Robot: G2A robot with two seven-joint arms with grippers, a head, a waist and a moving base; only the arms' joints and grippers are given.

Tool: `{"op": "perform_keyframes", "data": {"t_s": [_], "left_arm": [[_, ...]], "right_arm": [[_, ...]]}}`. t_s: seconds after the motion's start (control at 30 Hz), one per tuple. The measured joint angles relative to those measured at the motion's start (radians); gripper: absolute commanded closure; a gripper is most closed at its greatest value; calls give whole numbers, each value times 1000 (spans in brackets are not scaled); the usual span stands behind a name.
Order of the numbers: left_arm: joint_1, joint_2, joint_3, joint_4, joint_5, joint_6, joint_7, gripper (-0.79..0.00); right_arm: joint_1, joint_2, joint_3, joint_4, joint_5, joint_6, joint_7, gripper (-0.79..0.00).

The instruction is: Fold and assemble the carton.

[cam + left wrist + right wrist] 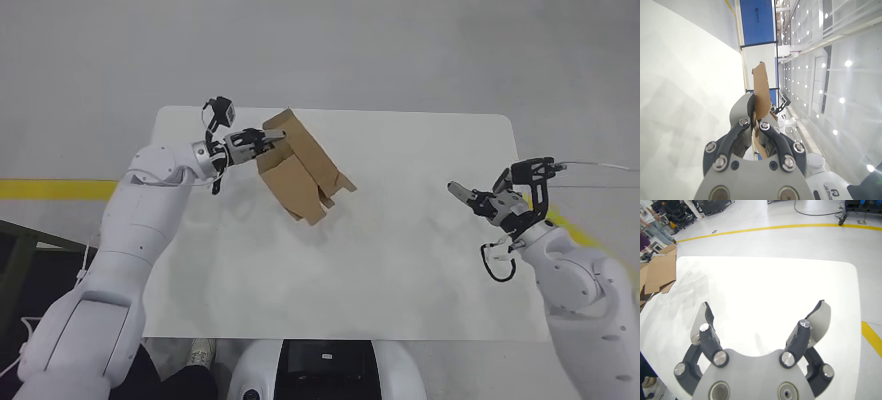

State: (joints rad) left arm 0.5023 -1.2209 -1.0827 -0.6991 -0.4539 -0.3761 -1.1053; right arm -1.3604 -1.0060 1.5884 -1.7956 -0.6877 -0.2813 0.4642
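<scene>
White rounded-corner table point(400, 260), brown carton point(300, 172) tilted above its far-left part, contact with it unclear.

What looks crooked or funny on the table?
The carton sits askew. The left gripper pinches one edge, so the carton tilts with its flaps sticking out unevenly, not yet folded into a box. The right gripper is open, apart from it, over the table. Nothing is spilled.
</scene>
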Motion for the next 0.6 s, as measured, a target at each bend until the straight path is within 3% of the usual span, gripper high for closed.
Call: {"op": "perform_keyframes", "data": {"t_s": [0.43, 0.6], "left_arm": [[-44, -48, 74, 26, -74, -90, -153, 0], [-59, -65, 95, 59, -99, -120, -201, 0]], "right_arm": [[120, -23, -202, 39, 293, -33, 201, -785], [172, -39, -269, 95, 498, -19, 238, -785]]}}
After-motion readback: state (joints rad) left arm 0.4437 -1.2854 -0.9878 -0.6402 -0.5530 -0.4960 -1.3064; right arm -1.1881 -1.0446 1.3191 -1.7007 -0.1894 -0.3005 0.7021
